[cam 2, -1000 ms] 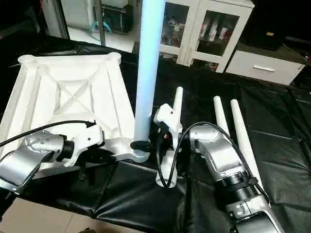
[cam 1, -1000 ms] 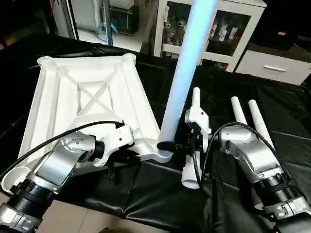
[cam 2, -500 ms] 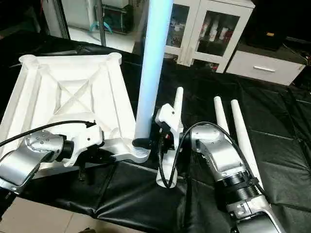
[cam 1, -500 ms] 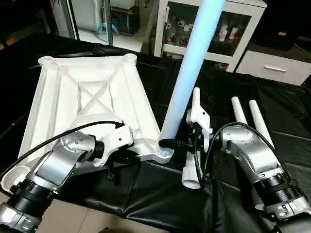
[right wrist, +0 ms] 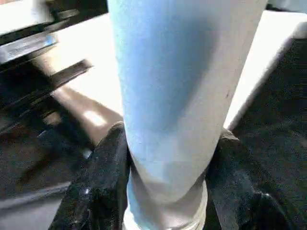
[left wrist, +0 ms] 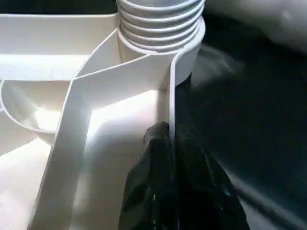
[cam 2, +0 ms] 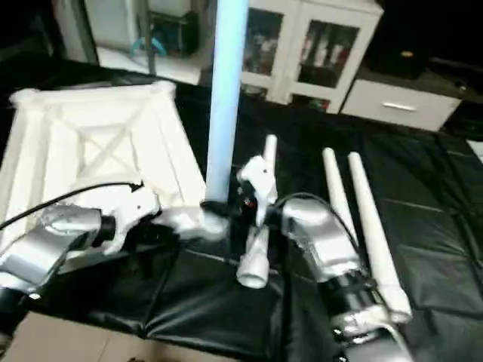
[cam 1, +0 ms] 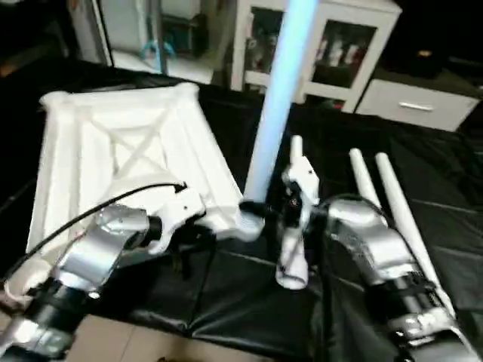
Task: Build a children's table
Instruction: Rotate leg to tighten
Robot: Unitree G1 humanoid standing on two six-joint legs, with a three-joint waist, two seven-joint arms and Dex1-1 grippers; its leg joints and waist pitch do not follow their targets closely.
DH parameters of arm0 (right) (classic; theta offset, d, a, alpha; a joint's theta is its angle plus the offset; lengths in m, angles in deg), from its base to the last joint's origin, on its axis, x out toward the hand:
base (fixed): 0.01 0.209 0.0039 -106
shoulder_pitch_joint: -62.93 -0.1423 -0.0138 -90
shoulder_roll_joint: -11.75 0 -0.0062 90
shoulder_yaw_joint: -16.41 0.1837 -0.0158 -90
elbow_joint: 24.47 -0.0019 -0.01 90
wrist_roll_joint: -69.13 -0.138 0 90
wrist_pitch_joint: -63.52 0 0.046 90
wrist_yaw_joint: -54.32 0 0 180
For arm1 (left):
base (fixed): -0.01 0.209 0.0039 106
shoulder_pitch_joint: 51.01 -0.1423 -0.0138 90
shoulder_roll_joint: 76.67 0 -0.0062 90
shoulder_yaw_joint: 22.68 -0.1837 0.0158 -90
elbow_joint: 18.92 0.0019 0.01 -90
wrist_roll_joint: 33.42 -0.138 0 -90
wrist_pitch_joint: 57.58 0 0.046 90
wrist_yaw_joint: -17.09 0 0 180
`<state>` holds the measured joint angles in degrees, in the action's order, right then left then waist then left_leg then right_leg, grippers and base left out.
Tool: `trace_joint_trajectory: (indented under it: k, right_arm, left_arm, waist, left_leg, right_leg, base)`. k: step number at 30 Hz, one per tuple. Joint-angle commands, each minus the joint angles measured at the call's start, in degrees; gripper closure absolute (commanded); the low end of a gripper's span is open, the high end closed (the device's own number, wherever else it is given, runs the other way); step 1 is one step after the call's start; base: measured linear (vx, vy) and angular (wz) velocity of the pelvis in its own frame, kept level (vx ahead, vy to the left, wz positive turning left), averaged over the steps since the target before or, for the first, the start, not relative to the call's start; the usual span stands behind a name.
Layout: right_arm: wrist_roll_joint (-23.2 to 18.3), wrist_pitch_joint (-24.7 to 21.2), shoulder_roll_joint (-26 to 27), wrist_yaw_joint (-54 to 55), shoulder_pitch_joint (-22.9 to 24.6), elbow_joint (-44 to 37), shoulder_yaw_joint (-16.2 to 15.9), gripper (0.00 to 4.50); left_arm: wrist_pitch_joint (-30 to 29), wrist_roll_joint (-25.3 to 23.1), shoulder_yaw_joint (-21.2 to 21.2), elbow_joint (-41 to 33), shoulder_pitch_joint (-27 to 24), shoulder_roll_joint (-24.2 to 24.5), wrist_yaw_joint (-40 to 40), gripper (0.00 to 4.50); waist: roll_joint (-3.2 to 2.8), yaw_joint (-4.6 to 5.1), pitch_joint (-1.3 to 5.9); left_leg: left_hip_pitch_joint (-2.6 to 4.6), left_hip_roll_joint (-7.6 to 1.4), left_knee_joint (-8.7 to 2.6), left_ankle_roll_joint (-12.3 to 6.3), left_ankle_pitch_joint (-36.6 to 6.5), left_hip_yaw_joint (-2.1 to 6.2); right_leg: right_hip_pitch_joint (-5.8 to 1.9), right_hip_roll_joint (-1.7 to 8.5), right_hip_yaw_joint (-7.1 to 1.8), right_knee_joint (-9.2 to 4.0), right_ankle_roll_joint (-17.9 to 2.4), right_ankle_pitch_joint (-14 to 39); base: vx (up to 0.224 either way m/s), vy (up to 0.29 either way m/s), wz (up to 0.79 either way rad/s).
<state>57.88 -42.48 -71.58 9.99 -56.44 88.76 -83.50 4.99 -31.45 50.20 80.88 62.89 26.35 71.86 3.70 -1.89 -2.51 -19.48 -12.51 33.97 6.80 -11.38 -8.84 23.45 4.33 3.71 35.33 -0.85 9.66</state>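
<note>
The children's table's white tabletop (cam 1: 128, 151) lies upside down on the black cloth, X ribs up. One white leg (cam 1: 275, 98) stands upright in its near right corner socket (left wrist: 160, 28). My right gripper (right wrist: 165, 143) is shut on the base of this leg, with a black finger (right wrist: 103, 177) pressed on each side. My left gripper (left wrist: 171, 139) is shut on the tabletop's rim just beside that socket. A second leg (cam 1: 293, 256) lies under my right wrist. Two more legs (cam 1: 362, 177) (cam 1: 400, 207) lie side by side further right.
The black-covered work table (cam 1: 226, 302) ends close to me, with floor (cam 1: 113, 343) below its front edge. Behind it stand a white glass-door cabinet (cam 1: 324, 45) and a white drawer unit (cam 1: 419, 105). My silver forearms (cam 1: 392, 279) reach in from the near side.
The whole picture has shifted with the camera. My right gripper's fingers have closed in on the leg's base. The leg leaned right for a moment and stands straighter now.
</note>
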Motion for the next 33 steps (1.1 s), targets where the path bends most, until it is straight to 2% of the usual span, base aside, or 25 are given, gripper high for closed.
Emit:
trace_joint_trajectory:
  k: [1,2,3,4,5,7,8,9,10,11,12,13,17,19,21,23,25,27,28,31,33]
  right_arm:
    - [2.9,-2.3,2.6,7.1,0.2,7.1,-1.2,2.62]
    - [3.3,-2.1,3.6,9.0,-0.4,8.4,-1.0,2.62]
    - [3.9,-1.6,4.6,11.1,-1.0,9.8,-0.8,2.62]
    - [4.5,-1.3,5.9,14.2,-1.9,11.8,-0.4,2.62]
    - [5.1,-0.9,7.2,17.3,-2.8,13.9,0.1,2.62]
    - [6.4,0.5,9.8,24.2,-4.9,18.2,1.0,2.62]
    - [6.4,0.5,9.8,24.2,-4.9,18.2,1.0,2.62]
    - [6.6,1.5,12.6,30.5,-7.0,22.0,2.8,2.62]
    - [6.6,1.8,13.8,32.9,-7.8,23.4,3.6,2.63]
    - [6.0,2.2,15.3,35.6,-8.7,25.1,4.9,2.63]
    - [5.6,2.5,16.2,37.3,-9.3,26.2,5.7,2.63]
    - [5.4,2.6,16.7,38.3,-9.6,26.7,6.1,2.63]
    - [4.5,4.5,19.3,39.7,-10.8,28.6,7.1,2.63]
    - [3.7,7.6,20.6,38.1,-11.8,30.0,8.0,2.63]
    - [3.0,9.5,20.8,35.6,-12.4,30.6,8.8,2.63]
    - [1.7,9.3,20.7,32.5,-12.5,30.0,9.6,1.93]
    - [0.9,9.1,19.8,29.7,-12.2,28.4,9.8,1.86]
    - [0.2,8.3,18.5,26.4,-11.7,26.1,9.2,1.57]
    - [-0.3,7.7,17.5,24.5,-11.3,24.6,8.9,1.50]
    - [-0.8,6.1,14.5,19.5,-10.5,21.0,7.8,1.27]
    - [-0.9,4.3,12.5,16.7,-10.2,19.2,7.5,1.06]
  left_arm:
    - [-0.9,0.2,1.8,0.5,2.5,-2.7,-4.5,4.50]
    - [-1.7,-0.1,2.1,0.9,2.9,-3.6,-5.9,4.50]
    - [-2.4,-0.4,2.3,1.3,3.4,-4.4,-7.3,4.50]
    - [-3.2,-1.0,2.5,1.9,4.1,-5.3,-9.2,4.50]
    - [-4.4,-1.6,3.1,2.7,4.9,-6.5,-11.5,4.50]
    - [-7.4,-2.7,4.8,4.8,6.9,-9.1,-16.9,4.50]
    - [-7.4,-2.7,4.8,4.8,6.9,-9.1,-16.9,4.50]
    - [-9.2,-3.9,6.2,7.3,9.2,-11.2,-22.4,4.50]
    - [-9.6,-4.2,6.8,8.2,10.0,-12.0,-24.3,4.50]
    - [-9.7,-4.7,7.2,9.3,11.0,-12.6,-26.2,4.50]
    - [-9.7,-5.0,7.4,9.8,11.5,-12.9,-27.3,4.50]
    - [-9.7,-5.3,7.4,10.1,11.7,-12.9,-27.7,4.50]
    - [-9.6,-5.4,7.2,10.4,12.0,-12.8,-27.5,4.50]
    - [-10.3,-5.1,7.1,9.4,11.4,-12.3,-26.4,4.50]
    - [-10.6,-4.8,6.7,8.7,10.8,-11.7,-25.5,4.50]
    - [-10.7,-4.6,6.4,8.1,10.2,-11.1,-24.6,4.50]
    - [-10.6,-3.9,5.7,7.0,9.2,-10.2,-22.8,4.50]
    - [-10.8,-3.4,5.1,5.6,8.4,-9.3,-20.8,4.50]
    - [-10.6,-3.1,4.6,4.7,7.8,-8.6,-19.4,4.50]
    - [-10.4,-2.1,3.7,2.4,6.3,-6.9,-15.9,4.50]
    - [-7.7,-1.6,3.0,1.2,5.5,-5.6,-13.5,4.50]
  waist:
    - [-1.10,0.08,2.56]
    - [-1.22,0.20,2.62]
    - [-0.85,0.30,2.63]
    - [-0.96,0.46,2.51]
    - [-0.65,0.60,2.49]
    - [-0.99,0.82,2.62]
    - [-0.94,1.00,2.61]
    - [-0.56,1.06,2.61]
    - [-0.75,1.19,2.69]
    - [-0.73,1.29,2.78]
    - [-0.31,1.40,2.90]
    - [-0.61,1.36,2.97]
    - [-0.48,1.22,3.21]
    - [-0.36,1.15,3.29]
    - [-0.51,1.12,3.32]
    - [-0.52,1.08,3.41]
    - [-0.68,1.27,3.42]
    - [-0.64,1.51,3.79]
    - [-0.84,1.49,3.72]
    - [-0.91,1.50,3.77]
    - [-1.00,1.28,3.84]
  left_leg:
    - [-0.39,0.12,-4.69,2.20,-18.5,-0.28]
    - [-0.32,0.11,-4.63,2.27,-19.3,-0.15]
    - [-0.35,0.17,-4.59,2.14,-19.5,0.04]
    - [-0.27,0.20,-4.62,2.08,-20.1,0.13]
    - [-0.19,0.19,-4.61,2.04,-20.6,0.20]
    - [0.09,0.31,-4.58,2.20,-21.7,0.53]
    - [0.04,0.34,-4.62,2.12,-21.9,0.53]
    - [0.08,0.42,-4.60,1.65,-22.2,0.51]
    - [0.39,0.52,-4.49,1.65,-22.6,0.47]
    - [0.26,0.52,-4.52,1.64,-22.5,0.52]
    - [0.04,0.51,-4.62,1.50,-21.9,0.51]
    - [0.04,0.46,-4.66,1.44,-21.3,0.51]
    - [-0.33,0.27,-4.69,1.09,-19.0,0.23]
    - [-0.57,0.23,-4.62,0.72,-16.6,-0.04]
    - [-0.68,0.18,-4.61,0.60,-15.8,-0.10]
    - [-0.72,0.17,-4.55,0.30,-14.7,-0.18]
    - [-1.02,0.14,-4.63,-0.23,-13.8,-0.09]
    - [-1.45,0.19,-4.34,-0.61,-10.5,-0.13]
    - [-1.43,0.09,-4.39,-0.73,-10.0,-0.09]
    - [-1.15,-0.06,-4.24,-1.53,-7.5,-0.32]
    - [-1.08,-0.03,-4.13,-1.93,-6.4,-0.40]
  right_leg:
    - [-2.54,2.69,-1.92,-5.16,-7.2,25.6]
    - [-2.43,2.90,-1.87,-5.34,-6.5,27.6]
    - [-2.47,3.04,-1.68,-5.72,-5.1,30.4]
    - [-2.21,3.10,-1.60,-6.07,-4.2,32.4]
    - [-2.13,3.06,-1.45,-6.25,-3.7,33.3]
    - [-1.90,2.98,-1.23,-6.38,-3.2,33.2]
    - [-1.85,2.90,-1.27,-6.37,-3.3,32.8]
    - [-1.64,2.87,-1.30,-6.32,-3.3,32.6]
    - [-1.38,2.81,-1.34,-6.41,-3.4,32.1]
    - [-1.47,2.78,-1.37,-6.27,-3.6,31.2]
    - [-1.65,2.78,-1.39,-6.12,-3.9,29.5]
    - [-1.65,2.79,-1.54,-5.86,-4.4,27.3]
    - [-1.86,2.78,-1.83,-5.15,-5.9,21.6]
    - [-2.06,2.74,-2.05,-4.62,-7.3,17.4]
    - [-2.24,2.78,-2.11,-4.39,-8.0,16.0]
    - [-2.43,2.70,-2.16,-4.23,-8.7,14.1]
    - [-2.77,2.61,-2.11,-3.92,-9.5,12.2]
    - [-3.20,2.72,-2.11,-3.60,-10.3,9.1]
    - [-3.16,2.77,-2.10,-3.51,-10.7,8.3]
    - [-3.14,2.62,-2.13,-3.18,-12.5,4.3]
    - [-3.17,2.57,-2.12,-3.08,-13.3,2.8]
  base:
    - [0.000,0.000,0.00]
    - [0.000,0.000,0.00]
    - [0.000,0.000,0.00]
    - [0.000,0.000,0.00]
    - [0.000,0.000,0.00]
    - [0.000,0.000,0.00]
    - [0.000,0.000,0.00]
    - [0.000,0.000,0.00]
    - [0.000,0.000,0.00]
    - [0.000,0.000,0.00]
    - [0.000,0.000,0.00]
    - [0.000,0.000,0.00]
    - [0.000,0.000,0.00]
    - [0.000,0.000,0.00]
    - [0.000,0.000,0.00]
    - [0.000,0.000,0.00]
    - [0.000,0.000,0.00]
    - [0.000,0.000,0.00]
    - [0.000,0.000,0.00]
    - [0.000,0.000,0.00]
    - [0.000,0.000,0.00]
